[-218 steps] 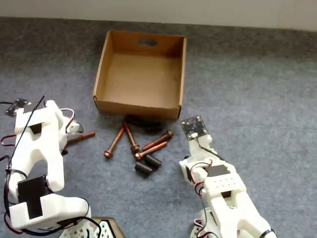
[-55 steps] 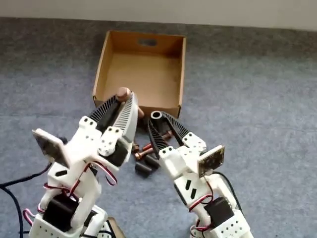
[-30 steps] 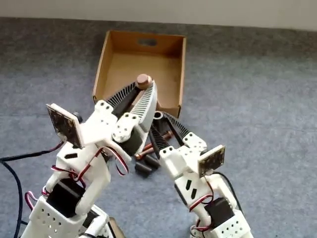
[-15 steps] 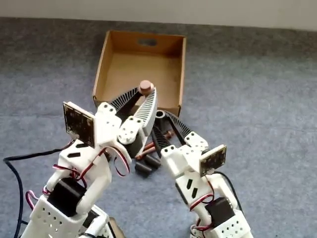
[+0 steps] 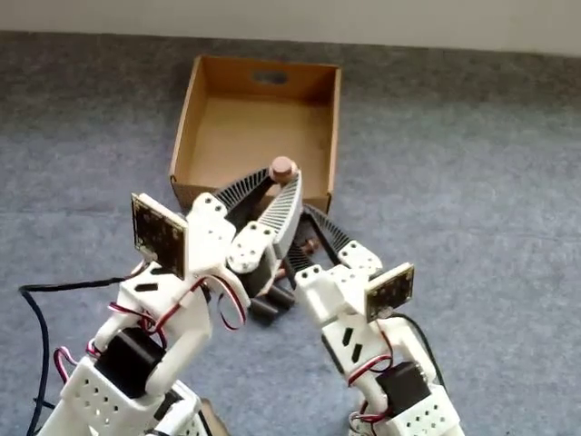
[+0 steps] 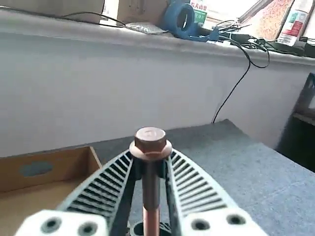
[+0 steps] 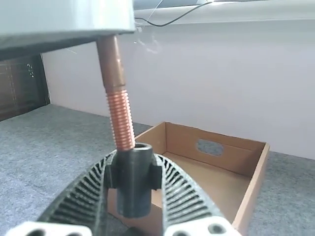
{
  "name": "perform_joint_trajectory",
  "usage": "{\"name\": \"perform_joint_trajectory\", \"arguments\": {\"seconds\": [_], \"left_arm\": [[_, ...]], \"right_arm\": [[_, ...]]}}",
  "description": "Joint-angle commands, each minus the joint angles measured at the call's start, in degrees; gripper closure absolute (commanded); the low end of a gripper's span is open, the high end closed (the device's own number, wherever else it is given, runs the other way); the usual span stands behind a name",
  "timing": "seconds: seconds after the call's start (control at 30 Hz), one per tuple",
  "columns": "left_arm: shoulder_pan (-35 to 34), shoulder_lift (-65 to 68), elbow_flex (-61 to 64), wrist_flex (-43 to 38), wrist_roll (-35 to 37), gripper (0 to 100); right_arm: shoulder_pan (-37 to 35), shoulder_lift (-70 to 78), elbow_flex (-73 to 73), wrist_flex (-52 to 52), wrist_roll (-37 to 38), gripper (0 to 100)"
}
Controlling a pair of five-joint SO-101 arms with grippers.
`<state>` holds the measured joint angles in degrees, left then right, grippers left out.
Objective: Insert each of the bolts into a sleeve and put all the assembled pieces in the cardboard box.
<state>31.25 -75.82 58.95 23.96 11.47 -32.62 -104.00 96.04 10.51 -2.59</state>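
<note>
My left gripper (image 5: 280, 184) is shut on a copper bolt (image 5: 282, 168), held upright with its hex head (image 6: 150, 140) on top. In the right wrist view the bolt's threaded end (image 7: 121, 120) stands in the mouth of a black sleeve (image 7: 132, 179). My right gripper (image 7: 132, 163) is shut on that sleeve, which stands upright just below the left one. In the high view the right gripper (image 5: 305, 221) is partly hidden under the left fingers. Both grippers hang over the carpet just in front of the open cardboard box (image 5: 188, 118), which has nothing in it.
Loose black sleeves (image 5: 265, 309) and copper bolts (image 5: 310, 245) lie on the grey carpet under the two grippers, mostly hidden by them. The box's front wall (image 5: 320, 202) stands right behind the grippers. Bare carpet (image 5: 472, 182) stretches to the right.
My left arm has carried the bolt to the right and forward, until it stands over the sleeve with its tip at the sleeve's mouth. The right arm has lifted the sleeve.
</note>
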Motion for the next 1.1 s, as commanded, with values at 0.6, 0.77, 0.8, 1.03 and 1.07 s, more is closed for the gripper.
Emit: {"name": "perform_joint_trajectory", "arguments": {"seconds": [0.6, 0.77, 0.8, 1.03, 1.07], "left_arm": [[-4.70, 0.66, 0.57, -5.45, -0.09, 99], [-2.42, 0.66, 0.57, -5.45, -0.09, 99], [-1.89, 0.66, 0.57, -5.45, -0.09, 99], [-1.63, 0.66, 1.36, -5.36, -0.09, 99], [-1.54, 0.66, 1.71, -5.36, -0.09, 99]], "right_arm": [[0.48, -0.92, 7.08, -0.40, -0.26, 99.1], [0.48, -0.92, 7.08, -0.40, -0.26, 99.1], [0.57, -0.92, 7.08, -0.40, -0.26, 99.1], [0.57, -0.92, 7.08, -0.31, -0.26, 99.1], [0.57, -0.92, 7.08, -0.31, -0.26, 99.1]]}}
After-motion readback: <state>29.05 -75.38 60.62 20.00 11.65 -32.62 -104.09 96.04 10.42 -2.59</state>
